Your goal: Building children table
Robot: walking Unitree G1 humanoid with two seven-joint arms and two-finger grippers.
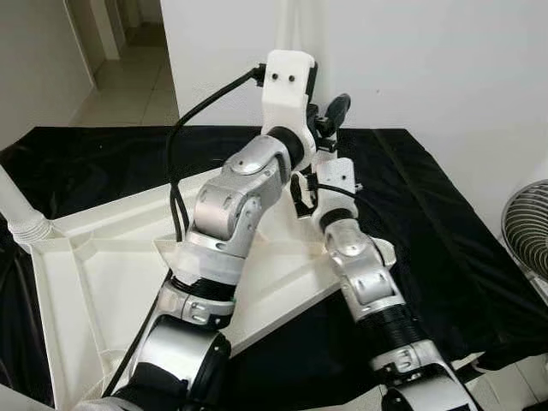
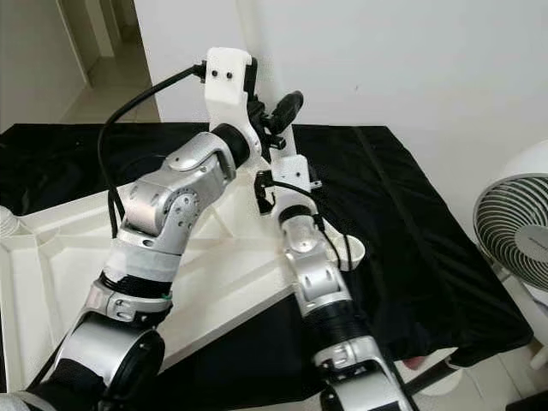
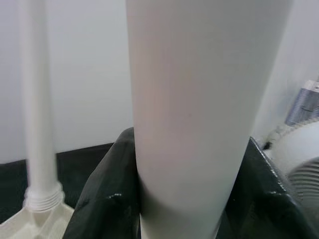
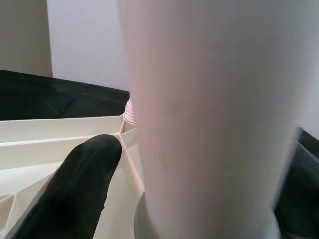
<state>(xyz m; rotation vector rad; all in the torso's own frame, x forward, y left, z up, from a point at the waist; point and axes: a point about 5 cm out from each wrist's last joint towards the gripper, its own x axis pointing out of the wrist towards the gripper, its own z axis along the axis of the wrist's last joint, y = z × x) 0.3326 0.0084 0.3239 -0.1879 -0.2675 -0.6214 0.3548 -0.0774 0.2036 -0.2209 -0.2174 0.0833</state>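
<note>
Tabletop lies upside down on black cloth, white, ribs up. Leg stands up at tabletop's 3 o'clock corner, long axis straight up. My left gripper high on leg, clenched around it. My right gripper lower, near socket, one finger beside leg; grip there, cannot tell. Both arms close, left higher. Second leg at 10 o'clock corner. Fan at 3 o'clock. No writing seen.

Head stereo looks down; both wrist cameras close on table leg.
</note>
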